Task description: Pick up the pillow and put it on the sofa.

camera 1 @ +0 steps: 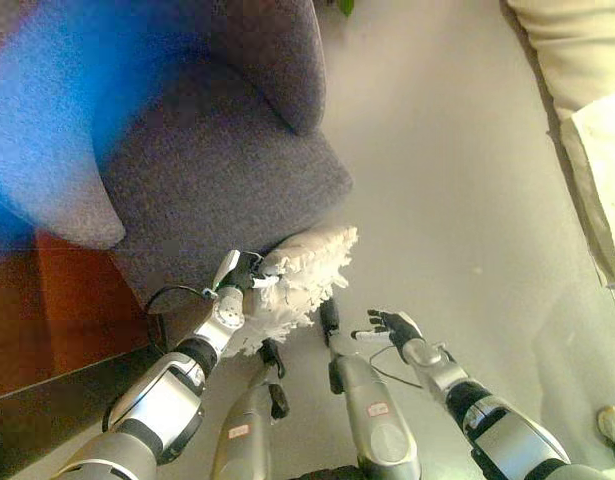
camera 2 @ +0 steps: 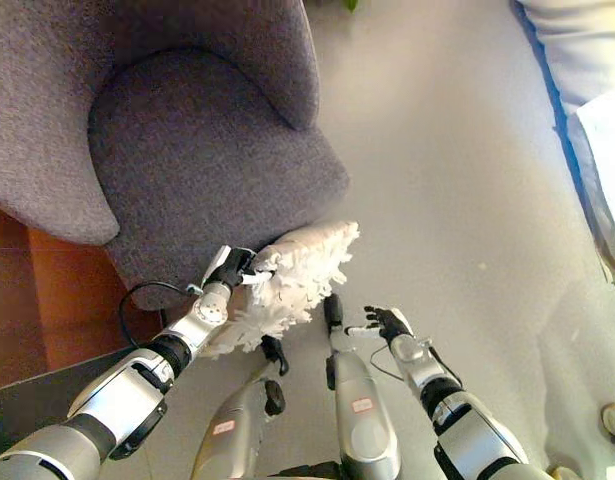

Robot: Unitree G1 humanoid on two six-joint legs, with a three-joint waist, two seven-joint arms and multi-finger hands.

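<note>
A shaggy white pillow with a fringed, tufted cover hangs off the floor at the front edge of the sofa seat, its upper end touching or just beside the cushion's front corner; from this angle I cannot tell whether any of it rests on the seat. The left hand has its dark fingers curled into the pillow's upper left edge and grips the fabric there. The right hand is held apart from the pillow, to its right and lower in the view, with fingers loosely spread and nothing in them. The rounded grey fabric sofa has a curved back and arm wrapping a domed seat cushion, and it stands on a pale grey smooth floor. To the left of the sofa lies a reddish-brown wooden floor strip. A cream upholstered piece of furniture fills the upper right corner.
</note>
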